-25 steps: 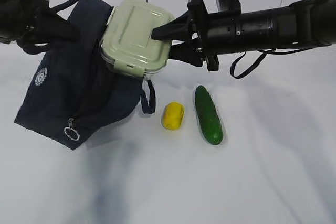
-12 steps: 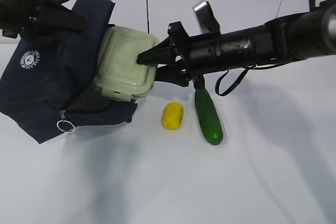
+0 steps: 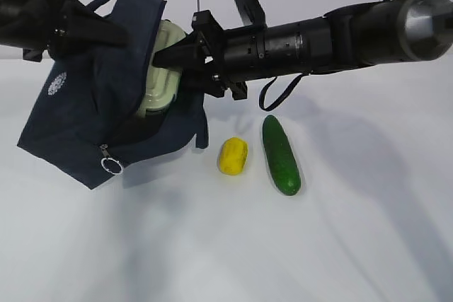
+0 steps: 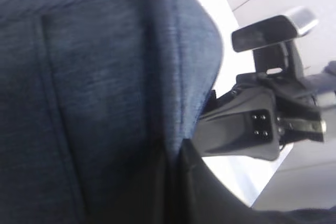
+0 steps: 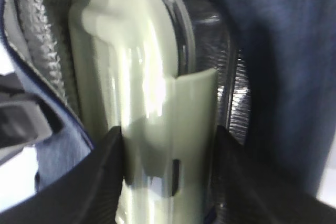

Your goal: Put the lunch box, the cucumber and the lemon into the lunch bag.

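Exterior view shows me the lunch bag lifted off the white table, tilted, its upper edge caught by my left gripper at the top left. That gripper's fingers are shut on the bag's edge; my left wrist view gives me cloth filling most of the picture, with the other arm's black gripper at the right edge. My right gripper reaches in from the right, across the middle, with its fingers pinching the lunch box. That box stands on edge, partly inside the bag's mouth, its pale green lid facing right. Right wrist view confirms the grip: black fingers press both sides of the box, with the bag's grey lining on one side and navy cloth on the other. A silver ring pull hangs at the bag's lower front, and a round white logo sits on its left face. On the table lie the lemon and, just beside it to the right, the cucumber, not touching each other and clear of the bag
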Motion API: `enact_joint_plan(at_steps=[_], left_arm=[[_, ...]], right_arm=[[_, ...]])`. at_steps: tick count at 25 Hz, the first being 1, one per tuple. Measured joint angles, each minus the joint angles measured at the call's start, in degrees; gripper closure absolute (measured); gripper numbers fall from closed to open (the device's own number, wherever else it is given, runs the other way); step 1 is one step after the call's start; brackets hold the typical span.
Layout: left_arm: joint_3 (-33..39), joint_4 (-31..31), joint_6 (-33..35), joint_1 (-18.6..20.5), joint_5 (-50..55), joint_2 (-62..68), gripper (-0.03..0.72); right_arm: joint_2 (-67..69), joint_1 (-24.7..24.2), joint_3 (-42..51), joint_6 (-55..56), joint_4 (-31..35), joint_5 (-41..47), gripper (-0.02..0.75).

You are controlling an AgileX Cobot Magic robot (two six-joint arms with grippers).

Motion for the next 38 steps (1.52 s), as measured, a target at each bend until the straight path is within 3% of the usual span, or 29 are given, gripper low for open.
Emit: enact_joint_plan(at_steps=[11, 18, 28, 38], left_arm=[[0.0, -8.7, 1.8, 0.0, 4.8, 5.4, 0.694], [0.0, -9.0, 3.1, 0.0, 4.4, 7.8, 0.694], [0.0, -15.0, 8.0, 0.0, 6.5, 13.8, 0.694], [0.0, -15.7, 8.2, 0.0, 7.5, 14.5, 0.694]], right_arm=[[7.3, 0.8, -5.7, 0.0, 3.0, 3.3, 0.378], [7.4, 0.8, -6.6, 0.0, -0.1, -0.6, 0.378], [10.9, 0.9, -7.2, 0.0, -0.2, -1.6, 0.378], [13.1, 1.8, -8.7, 0.0, 0.3, -1.4, 0.378]])
